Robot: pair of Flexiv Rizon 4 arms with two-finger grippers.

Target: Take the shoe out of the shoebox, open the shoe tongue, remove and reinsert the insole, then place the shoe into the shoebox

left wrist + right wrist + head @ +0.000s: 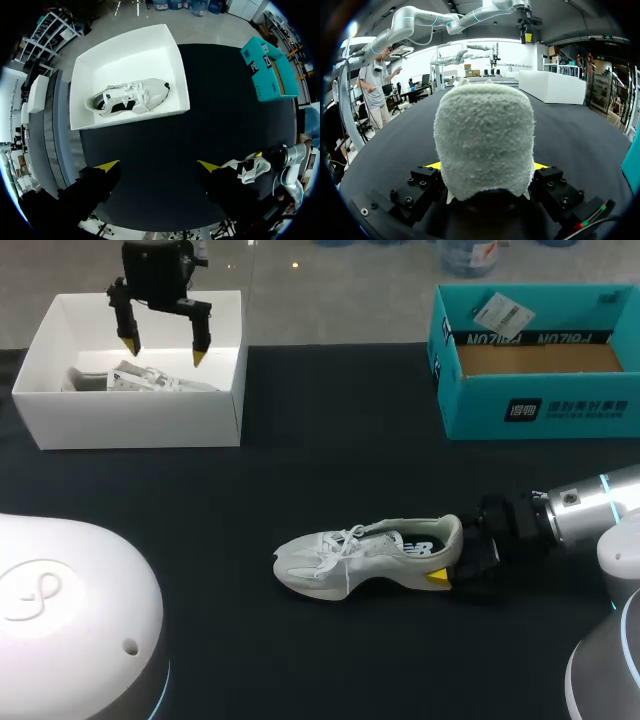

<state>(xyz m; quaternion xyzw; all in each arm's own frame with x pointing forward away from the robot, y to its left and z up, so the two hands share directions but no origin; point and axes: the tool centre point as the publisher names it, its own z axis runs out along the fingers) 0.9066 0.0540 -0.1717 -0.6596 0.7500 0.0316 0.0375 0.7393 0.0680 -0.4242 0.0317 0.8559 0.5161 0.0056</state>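
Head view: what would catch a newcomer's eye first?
A white sneaker lies centred on the black table, its heel clamped in the right gripper. At the far left, the open left gripper hangs above a second sneaker in a white box; an open teal shoebox sits far right.

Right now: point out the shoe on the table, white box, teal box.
shoe on the table [372, 558], head view, side of upper.
white box [140, 422], head view, front wall.
teal box [480, 408], head view, front wall.
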